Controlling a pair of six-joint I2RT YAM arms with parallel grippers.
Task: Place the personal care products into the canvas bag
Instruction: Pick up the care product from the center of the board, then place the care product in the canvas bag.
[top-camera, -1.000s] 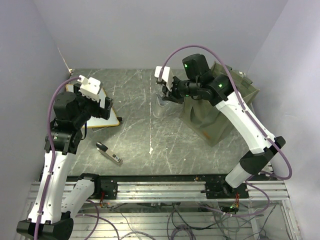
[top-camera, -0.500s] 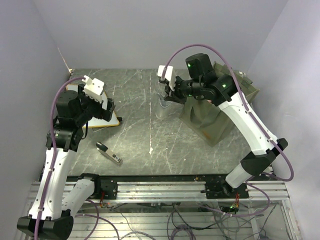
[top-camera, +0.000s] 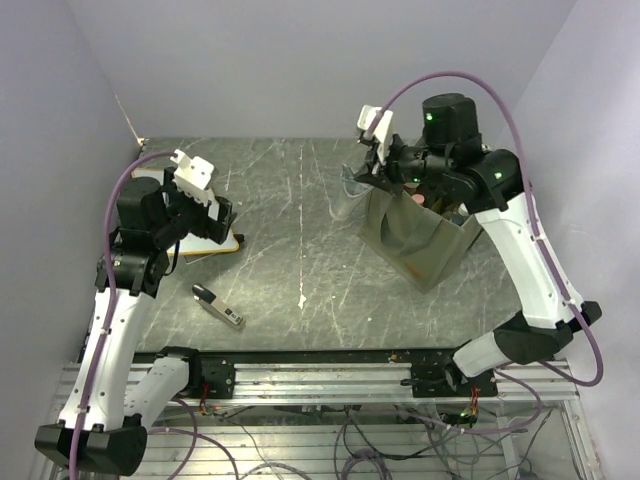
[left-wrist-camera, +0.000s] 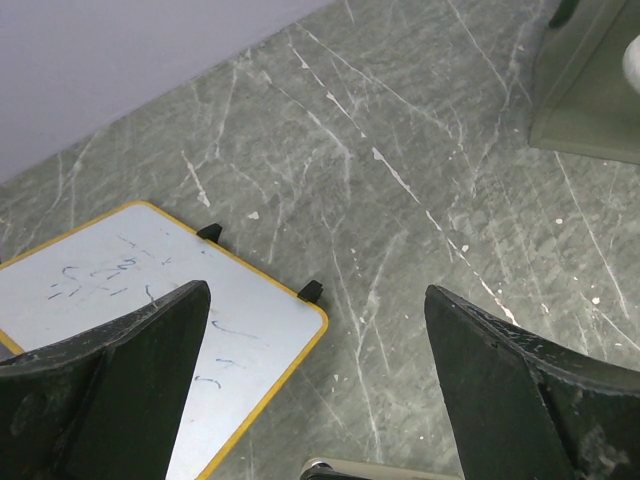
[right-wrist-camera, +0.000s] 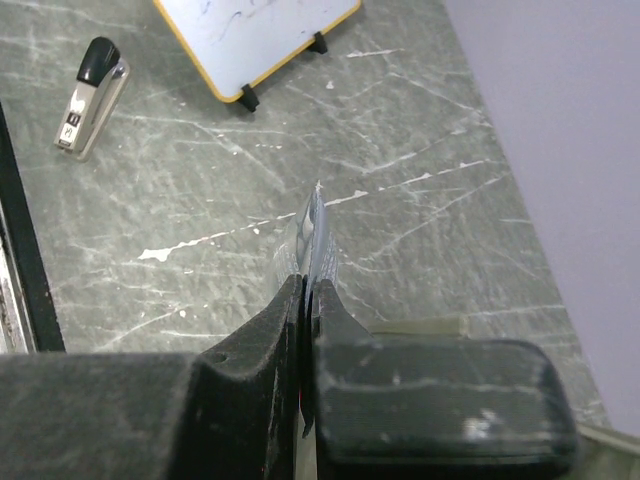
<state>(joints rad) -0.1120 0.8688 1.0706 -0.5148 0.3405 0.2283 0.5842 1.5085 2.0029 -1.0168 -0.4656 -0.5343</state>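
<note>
top external view: i am gripping the translucent grey container (top-camera: 350, 196) with my right fingers (top-camera: 362, 180), and they are clamped on it. the container is hanging just beside the left rim of the canvas bag (top-camera: 415, 240), outside the opening. my left fingers (top-camera: 215, 215) are hovering over the white board (top-camera: 205, 243) and are carrying nothing. no other bottle is lying on the table (top-camera: 290, 260). only the gadget (top-camera: 218, 306) and the board are showing there. a pinkish item (top-camera: 432, 200) is showing inside the bag mouth, so i am judging the other products already packed.

left wrist view: my left fingers (left-wrist-camera: 315, 290) are standing wide apart with only the board (left-wrist-camera: 120, 290) and bare table beneath them. a corner of the bag (left-wrist-camera: 590, 90) is showing well apart from them.

right wrist view: my right fingers (right-wrist-camera: 305, 290) are pinching the container (right-wrist-camera: 315, 235) edge-on, pressed together on its thin wall. i am judging the task nearly complete: this last visible container is not yet moved over the opening and released.
</note>
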